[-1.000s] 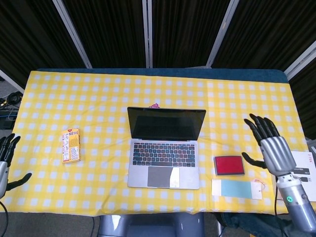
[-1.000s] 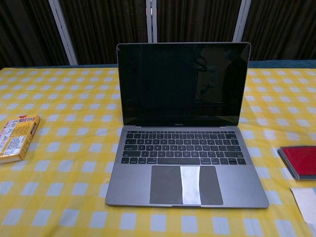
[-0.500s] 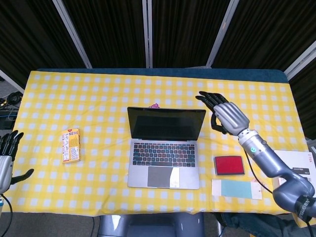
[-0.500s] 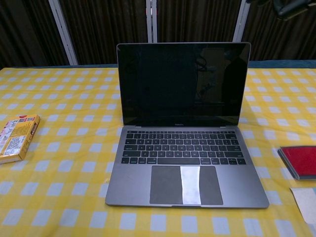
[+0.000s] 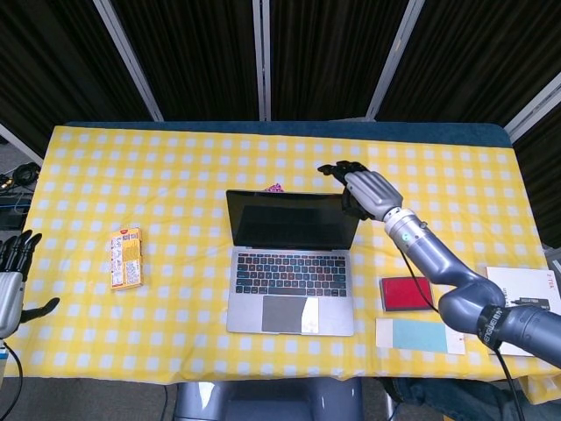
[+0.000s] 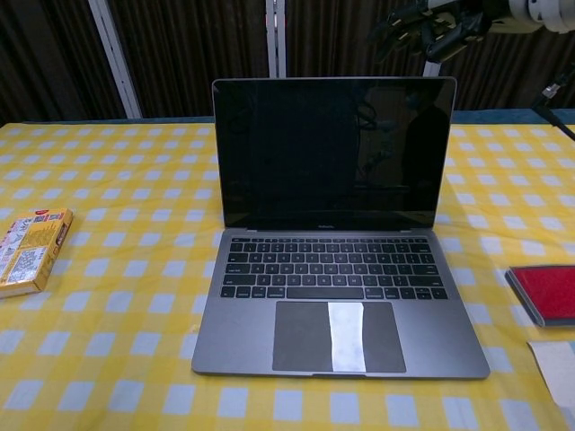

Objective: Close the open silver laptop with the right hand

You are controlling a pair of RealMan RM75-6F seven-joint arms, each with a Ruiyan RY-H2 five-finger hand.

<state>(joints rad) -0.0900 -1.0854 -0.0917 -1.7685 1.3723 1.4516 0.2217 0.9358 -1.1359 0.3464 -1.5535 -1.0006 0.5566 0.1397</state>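
Open silver laptop [image 5: 294,263], right hand [image 5: 361,189] above its lid

The laptop stands mid-table on the yellow checked cloth [image 5: 175,175], screen upright and dark. The right hand hovers over the lid's top right corner, fingers apart, holding nothing. Nearby sit a red case [image 5: 406,294] right, a yellow box [image 5: 126,258] left. The left hand [image 5: 10,285] is spread at the table's left edge.

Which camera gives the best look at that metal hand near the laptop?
The head view: the right hand and its whole arm show from above, beside the laptop lid's top corner. The chest view catches only dark fingers and part of the pale hand and wrist at its top edge.
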